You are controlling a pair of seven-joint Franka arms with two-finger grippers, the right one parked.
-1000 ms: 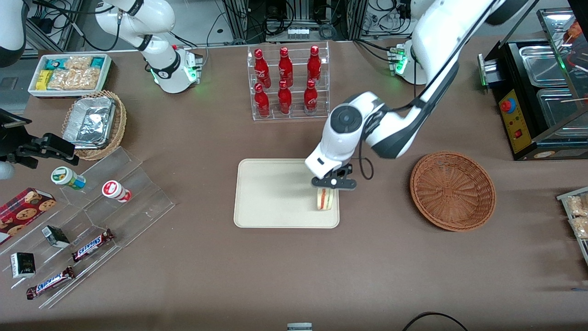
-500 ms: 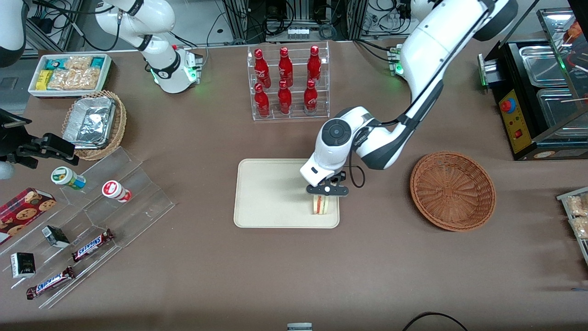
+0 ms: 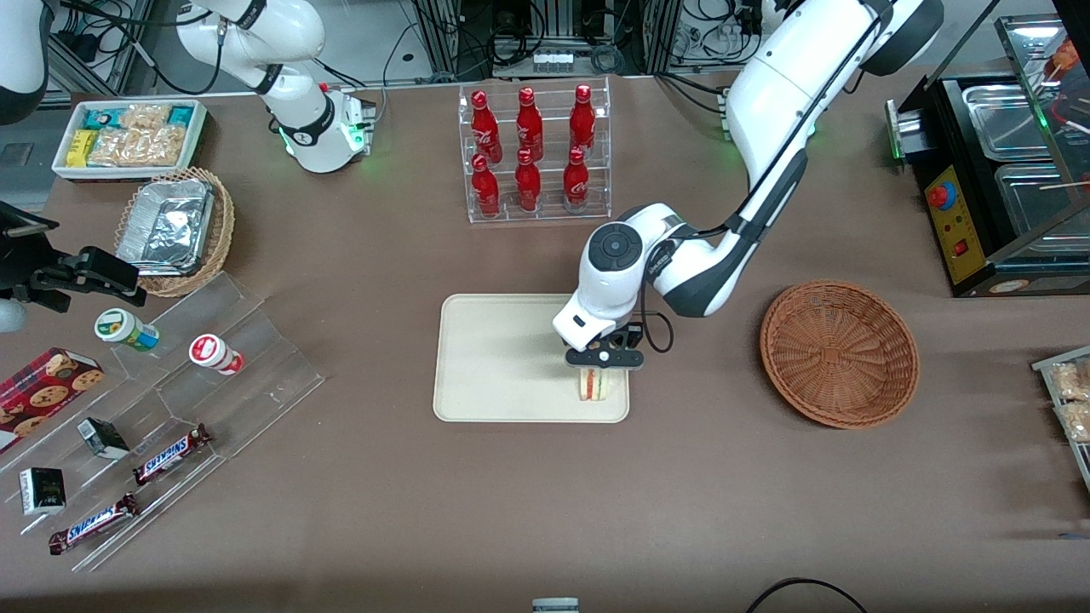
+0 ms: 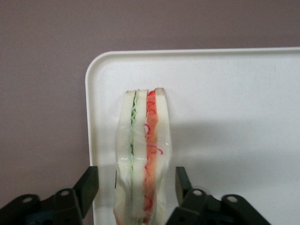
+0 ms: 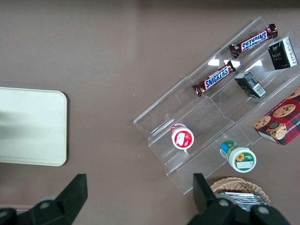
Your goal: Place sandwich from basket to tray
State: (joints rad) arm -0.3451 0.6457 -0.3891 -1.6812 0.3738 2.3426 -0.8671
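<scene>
I take the clock from my gripper (image 3: 602, 368), over the middle of the brown-covered table (image 3: 545, 511), twelve pointing away from the front camera. At eleven stands a clear rack of red bottles (image 3: 535, 153). At two sits a black cabinet with steel pans (image 3: 996, 179). At nine lies a clear stepped shelf (image 3: 281, 375) with candy bars. At ten are a tan wicker basket of foil containers (image 3: 174, 230) and a white bin of snack packets (image 3: 128, 136). At twelve, past the table edge, metal framing and cables (image 3: 545, 34).
</scene>
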